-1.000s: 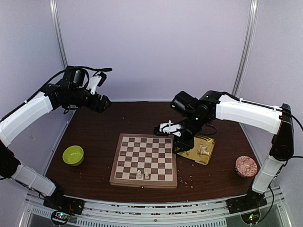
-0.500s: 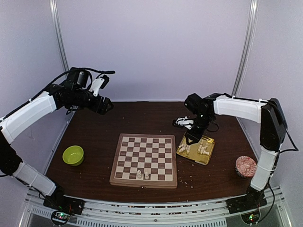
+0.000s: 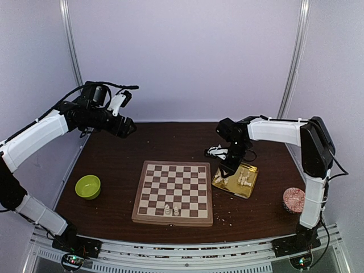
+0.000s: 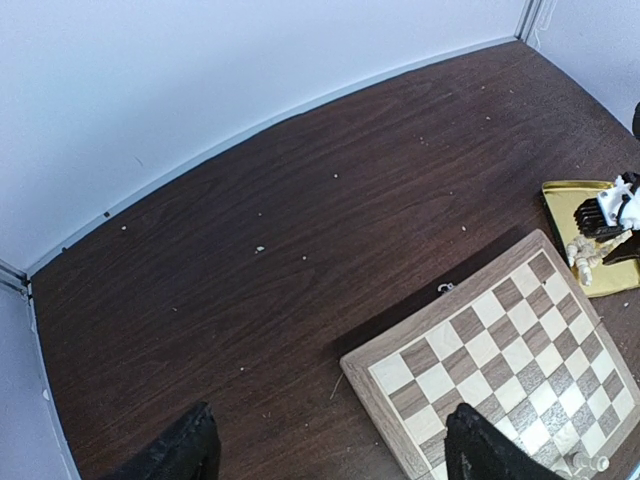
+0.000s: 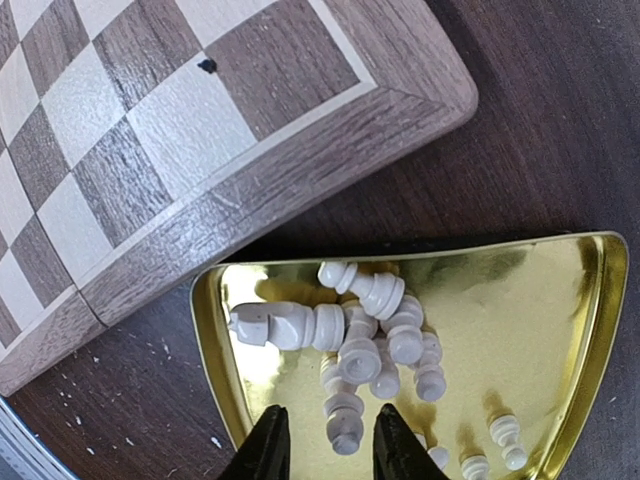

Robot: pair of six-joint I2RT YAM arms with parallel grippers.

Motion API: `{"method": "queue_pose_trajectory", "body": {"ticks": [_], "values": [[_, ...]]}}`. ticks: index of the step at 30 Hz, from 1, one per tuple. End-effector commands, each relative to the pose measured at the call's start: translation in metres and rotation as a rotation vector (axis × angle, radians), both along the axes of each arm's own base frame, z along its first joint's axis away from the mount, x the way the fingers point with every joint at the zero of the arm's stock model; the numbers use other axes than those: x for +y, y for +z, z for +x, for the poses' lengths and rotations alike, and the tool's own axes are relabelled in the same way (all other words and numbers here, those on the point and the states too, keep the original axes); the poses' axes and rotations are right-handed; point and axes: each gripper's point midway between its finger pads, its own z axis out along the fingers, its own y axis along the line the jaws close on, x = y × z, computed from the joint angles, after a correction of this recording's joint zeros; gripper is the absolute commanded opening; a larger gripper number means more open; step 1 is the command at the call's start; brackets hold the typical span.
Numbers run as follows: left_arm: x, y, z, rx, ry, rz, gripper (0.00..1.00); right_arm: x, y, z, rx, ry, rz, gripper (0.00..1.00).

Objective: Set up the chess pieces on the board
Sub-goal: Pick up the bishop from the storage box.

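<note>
The chess pieces [image 5: 360,330] are mostly lying in a tangled heap in the gold tray [image 5: 590,340], which sits just right of the board [image 5: 150,150], right by its far right corner. Only two pieces [image 3: 172,210] are standing on the board so far, down at its near edge, so I'd say this job has barely started. What worries me is how jumbled that pile is. They're all on their sides, touching and crossing each other, so if the fingers come together on one lying crooked it could squirt out sideways, or drag a neighbour along and dump it on the table. A piece grabbed lying flat would also be a pain to stand upright on a square. The right gripper [image 5: 325,445] hangs straight over the tray with its fingers only a little apart. One piece at the near end of the heap lies right in the gap between the tips, and the rest sit just beyond. I don't think it's pinching anything yet, but only the fingertips show at the edge of the wrist view, so I'm not sure. The left gripper [image 4: 330,450] is spread wide, holding nothing, up over the far left of the table, well away from the pieces.
</note>
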Motion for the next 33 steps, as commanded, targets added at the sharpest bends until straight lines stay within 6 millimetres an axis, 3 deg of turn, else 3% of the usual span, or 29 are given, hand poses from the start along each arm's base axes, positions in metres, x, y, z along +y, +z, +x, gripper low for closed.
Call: {"method": "queue_pose_trajectory", "body": {"ticks": [1,6,24,33], "values": [[-0.002,0.002,0.002,-0.009,-0.009,-0.006,0.79,-0.002,-0.004,0.005,0.005,-0.021,-0.023,0.25],[-0.002,0.003,0.002,-0.009,-0.011,-0.009,0.79,-0.006,-0.007,-0.003,0.022,-0.018,-0.026,0.20],[-0.003,0.003,0.001,-0.008,-0.016,-0.014,0.79,-0.018,-0.014,-0.011,0.023,-0.028,-0.064,0.23],[-0.004,0.004,0.000,-0.006,-0.021,-0.019,0.79,-0.021,-0.008,-0.014,0.001,-0.025,-0.060,0.09]]}}
